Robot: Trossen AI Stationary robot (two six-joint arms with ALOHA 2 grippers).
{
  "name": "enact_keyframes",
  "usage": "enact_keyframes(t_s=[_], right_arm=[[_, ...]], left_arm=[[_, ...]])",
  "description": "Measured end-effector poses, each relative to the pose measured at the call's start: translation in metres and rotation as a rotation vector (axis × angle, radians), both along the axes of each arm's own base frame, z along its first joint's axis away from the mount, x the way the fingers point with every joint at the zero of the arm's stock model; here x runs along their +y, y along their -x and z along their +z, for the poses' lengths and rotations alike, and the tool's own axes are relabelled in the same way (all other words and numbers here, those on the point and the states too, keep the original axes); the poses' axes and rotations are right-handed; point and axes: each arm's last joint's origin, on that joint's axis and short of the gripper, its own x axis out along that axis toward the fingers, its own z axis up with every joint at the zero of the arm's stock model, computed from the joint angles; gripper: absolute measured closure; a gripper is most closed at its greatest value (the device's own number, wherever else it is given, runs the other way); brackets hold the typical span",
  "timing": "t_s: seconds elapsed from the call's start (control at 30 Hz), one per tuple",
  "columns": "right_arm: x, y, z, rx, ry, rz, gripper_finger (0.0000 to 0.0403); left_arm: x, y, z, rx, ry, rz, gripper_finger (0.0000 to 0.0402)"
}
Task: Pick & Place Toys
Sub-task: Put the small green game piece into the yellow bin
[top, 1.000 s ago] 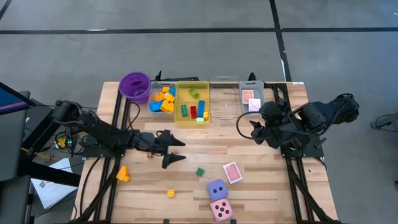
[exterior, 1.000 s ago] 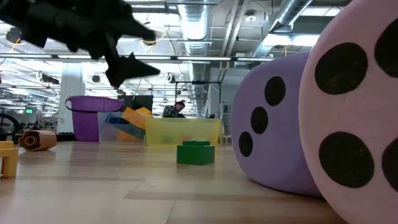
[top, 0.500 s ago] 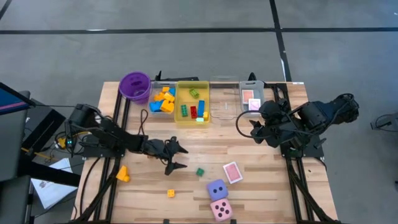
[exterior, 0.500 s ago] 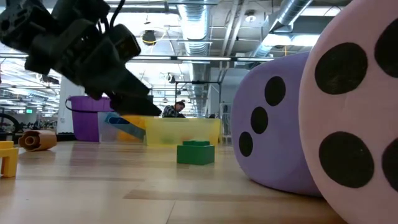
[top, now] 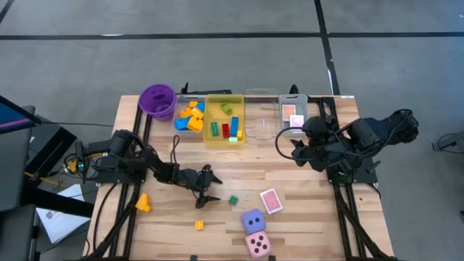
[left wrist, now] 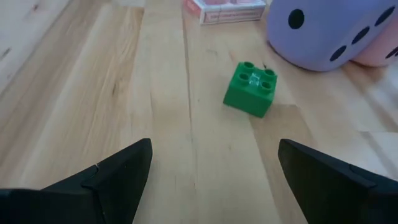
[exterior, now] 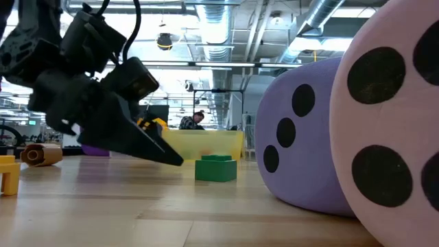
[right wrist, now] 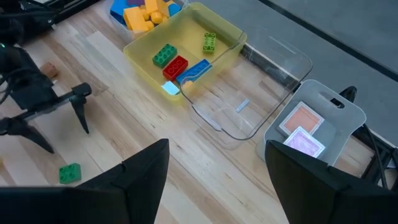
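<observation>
A small green brick (left wrist: pixel 250 89) lies flat on the wooden table (top: pixel 304 217), studs up; it also shows from above as the green brick (top: pixel 233 200). My left gripper (top: pixel 209 188) hangs low over the table just left of it, open, with the brick ahead of its fingertips and nothing between them. In the low view the left gripper (exterior: pixel 164 154) slants down toward the brick (exterior: pixel 216 168). Nearby rest a purple die (top: pixel 252 220), a pink die (top: pixel 257 244) and a pink-backed card (top: pixel 270 200). My right gripper (right wrist: pixel 214 186) waits open, high over the table's right side.
Along the far edge stand a purple cup (top: pixel 157 100), a clear tray of blue and orange bricks (top: pixel 188 116), a yellow tray (top: pixel 223 119) with bricks, an empty clear tray (top: pixel 261 122) and a small tray holding cards (top: pixel 293 116). A yellow brick (top: pixel 199 225) and an orange brick (top: pixel 143 203) lie near left.
My left gripper has sunk from well above the table to just over it, drawing nearer the green brick, and has rolled about its own axis. Its fingers stay as wide apart as before. The brick has not moved.
</observation>
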Motion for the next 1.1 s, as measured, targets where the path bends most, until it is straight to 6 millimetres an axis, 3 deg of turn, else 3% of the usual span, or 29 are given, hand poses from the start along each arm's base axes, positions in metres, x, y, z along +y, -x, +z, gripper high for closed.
enact_keyframes(t_s=[0.37,0.77,1.1], right_arm=[[0.0,-0.001,0.0,-0.004,-0.005,0.001,0.0143],[0.001,0.0,0.0,0.01,-0.025,0.016,0.0143],[0.001,0.0,0.0,0.011,-0.024,0.016,0.0143]], left_arm=[[-0.015,-0.046,-0.011,-0.052,-0.058,-0.198,0.0059],[-0.014,-0.056,-0.012,-0.057,-0.073,-0.246,0.0061],[-0.016,-0.064,-0.01,-0.028,-0.075,-0.259,0.0087]])
